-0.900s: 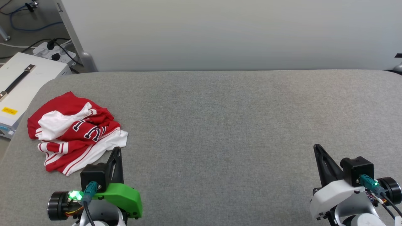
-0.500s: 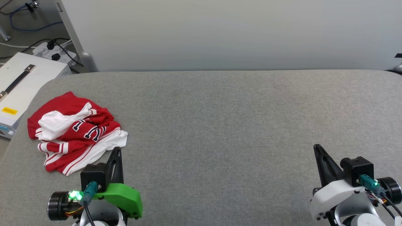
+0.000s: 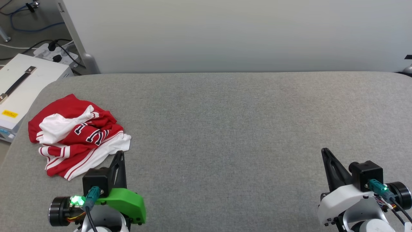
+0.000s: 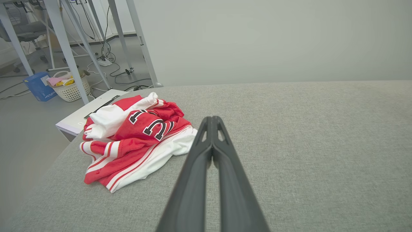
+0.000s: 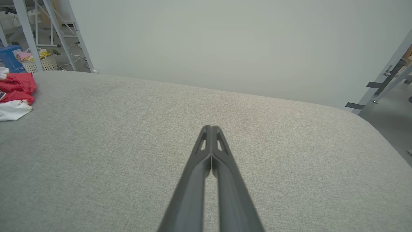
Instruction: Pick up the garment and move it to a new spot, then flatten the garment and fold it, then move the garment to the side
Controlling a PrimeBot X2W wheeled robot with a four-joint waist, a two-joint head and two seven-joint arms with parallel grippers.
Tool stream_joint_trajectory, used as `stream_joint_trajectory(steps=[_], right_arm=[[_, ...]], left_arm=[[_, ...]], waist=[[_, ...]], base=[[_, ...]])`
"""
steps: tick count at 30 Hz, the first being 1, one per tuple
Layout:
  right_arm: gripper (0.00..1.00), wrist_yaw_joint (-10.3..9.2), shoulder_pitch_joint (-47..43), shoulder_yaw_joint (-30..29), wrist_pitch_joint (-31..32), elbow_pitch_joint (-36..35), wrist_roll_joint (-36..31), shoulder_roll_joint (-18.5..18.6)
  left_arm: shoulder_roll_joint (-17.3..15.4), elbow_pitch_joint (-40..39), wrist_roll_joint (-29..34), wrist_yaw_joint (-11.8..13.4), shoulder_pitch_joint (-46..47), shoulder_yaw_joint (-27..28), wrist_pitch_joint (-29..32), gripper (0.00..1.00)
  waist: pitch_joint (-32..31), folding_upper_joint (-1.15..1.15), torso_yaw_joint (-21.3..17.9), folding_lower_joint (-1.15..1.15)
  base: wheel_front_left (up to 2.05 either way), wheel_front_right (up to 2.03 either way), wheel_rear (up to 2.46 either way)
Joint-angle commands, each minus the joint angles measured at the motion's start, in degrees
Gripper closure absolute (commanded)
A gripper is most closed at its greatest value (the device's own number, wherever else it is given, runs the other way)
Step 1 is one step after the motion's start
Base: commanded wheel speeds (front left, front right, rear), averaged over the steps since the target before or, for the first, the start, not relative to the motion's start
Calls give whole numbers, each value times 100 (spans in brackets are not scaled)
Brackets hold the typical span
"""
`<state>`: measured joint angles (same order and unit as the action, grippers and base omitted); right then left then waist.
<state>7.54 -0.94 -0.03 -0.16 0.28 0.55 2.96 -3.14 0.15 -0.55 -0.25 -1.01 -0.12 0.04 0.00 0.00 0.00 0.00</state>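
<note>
Starting at my far left, a white case (image 3: 42, 77) with a black strap handle sits just off the rounded corner of the grey padded table (image 3: 225, 122). Right inside that corner lies the garment (image 3: 75, 135), crumpled in a loose heap with a white sleeve thrown over the red chest, the black lettering creased and the striped trim bunched along its near side. I judge it light, soft and limp: it will sag and drape from whatever point I pinch, nothing about it is fragile, and the jersey knit should not slip once a proper fold is caught. I would take hold at the raised white ridge nearest me, or at the striped hem fold, rather than stab at a flat red layer, where I might pinch too thinly or snag the table's cloth. Next across is the left gripper (image 3: 120, 155), near the heap's near right corner and apparently not touching it, its fingers pressed together with nothing between them; it needs opening before I go in. The table's wide middle looks the obvious new spot. At my far right, the right gripper (image 3: 325, 151) hangs well apart from the garment, fingers likewise closed on nothing.
</note>
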Motion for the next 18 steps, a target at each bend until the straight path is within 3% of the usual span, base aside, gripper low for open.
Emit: stream_joint_trajectory(steps=[1,18], right_arm=[[0,0,0,1,0,0,0,0],[0,-1,29,-62,-164,-76,278,0]], left_arm=[[0,0,0,0,0,0,0,0],[2,-16,-56,86,18,-19,-166,0]], waist=[[0,0,0,0],[11,0,0,0]], base=[[0,0,0],[0,0,0]])
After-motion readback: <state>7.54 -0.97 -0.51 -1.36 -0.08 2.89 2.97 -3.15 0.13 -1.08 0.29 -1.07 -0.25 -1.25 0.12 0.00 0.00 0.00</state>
